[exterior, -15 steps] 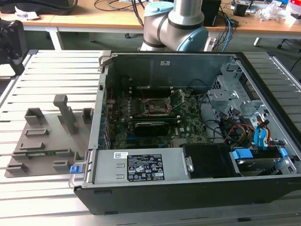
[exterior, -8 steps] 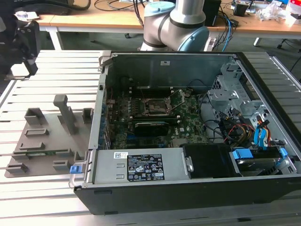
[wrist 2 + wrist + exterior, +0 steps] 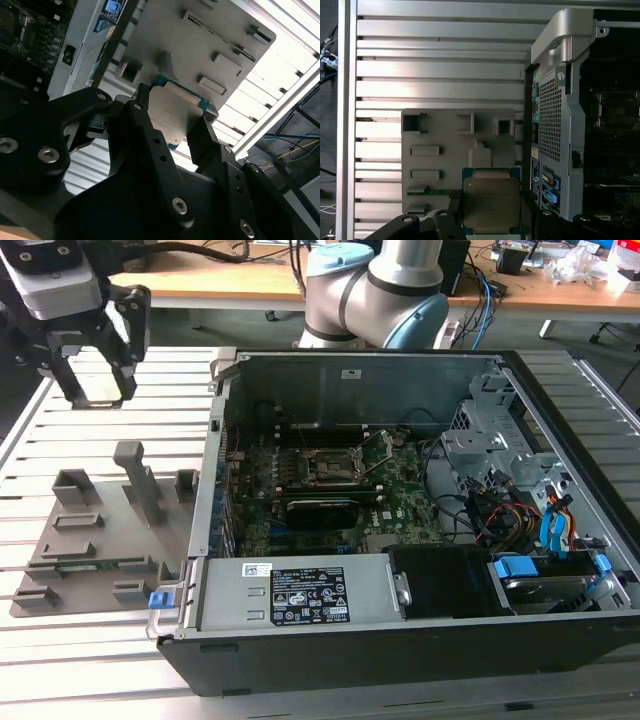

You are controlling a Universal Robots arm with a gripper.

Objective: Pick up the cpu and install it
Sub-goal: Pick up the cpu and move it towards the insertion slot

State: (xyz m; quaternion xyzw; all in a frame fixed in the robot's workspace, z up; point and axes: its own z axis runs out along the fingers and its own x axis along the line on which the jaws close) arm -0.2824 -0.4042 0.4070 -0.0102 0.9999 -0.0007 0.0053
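Note:
The cpu [image 3: 491, 200] is a flat square chip with a dull silvery top and a green rim. It sits clamped between my two black fingers, and my gripper [image 3: 175, 114] is shut on its edges. In the exterior view my gripper [image 3: 98, 388] hangs high over the slatted table at the far left, above and behind the grey fixture plate [image 3: 100, 530]. The open motherboard socket [image 3: 335, 468] lies inside the computer case, well off to the exterior view's right of my gripper. The first wrist view also shows the socket [image 3: 620, 110], past the case wall.
The open computer case [image 3: 400, 640] fills the middle and right of the table, its metal side wall [image 3: 555, 125] standing between my gripper and the board. The fixture plate [image 3: 445, 145] carries several raised blocks and slots. Drive cages and cables [image 3: 520, 500] crowd the case's right side.

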